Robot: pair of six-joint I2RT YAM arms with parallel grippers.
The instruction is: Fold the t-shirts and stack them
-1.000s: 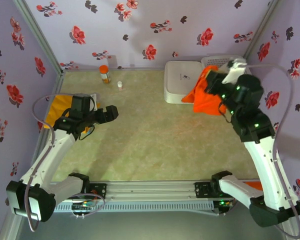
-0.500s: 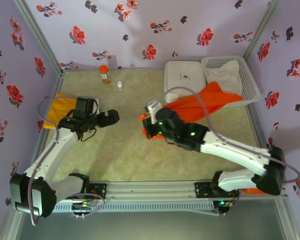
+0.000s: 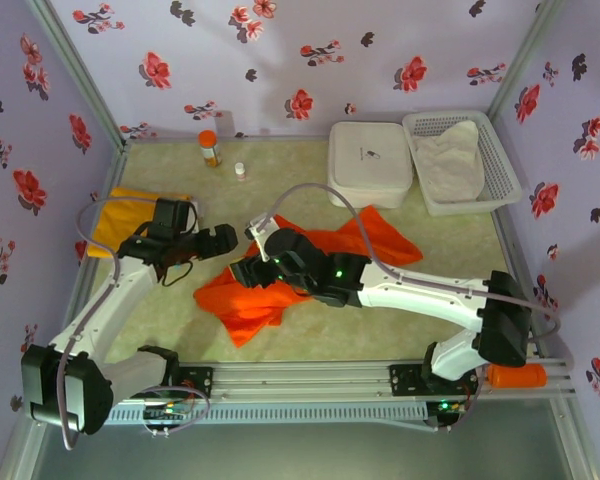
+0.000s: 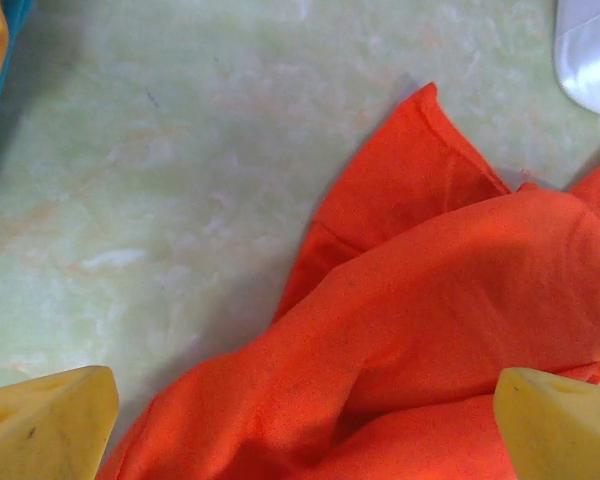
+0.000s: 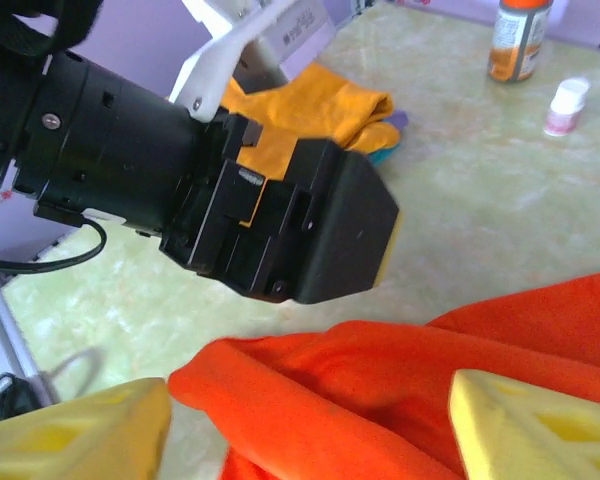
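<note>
The orange-red t-shirt [image 3: 245, 305] lies crumpled across the middle of the table, stretching toward the white box. My right gripper [image 3: 240, 272] hovers open over the shirt's left end. In the right wrist view a fold of the shirt [image 5: 400, 390] lies between and below the right gripper's [image 5: 305, 430] spread yellow fingers. My left gripper [image 3: 223, 240] is open just beyond that end, its black body [image 5: 300, 230] close in front of the right wrist camera. From the left wrist, the shirt [image 4: 430, 300] lies under the left gripper's [image 4: 305, 425] open jaws. The yellow-orange t-shirt [image 3: 115, 215] lies folded at the left edge.
A white box [image 3: 370, 160] and a white basket [image 3: 507, 175] holding a pale cloth stand at the back right. An orange pill bottle [image 3: 210, 147] and a small white bottle [image 3: 240, 171] stand at the back. An orange object [image 3: 515, 375] lies by the right arm's base.
The right arm swung from the basket to centre left, dragging the orange-red t-shirt onto the table, then opened and let it go. The left arm barely moved.
</note>
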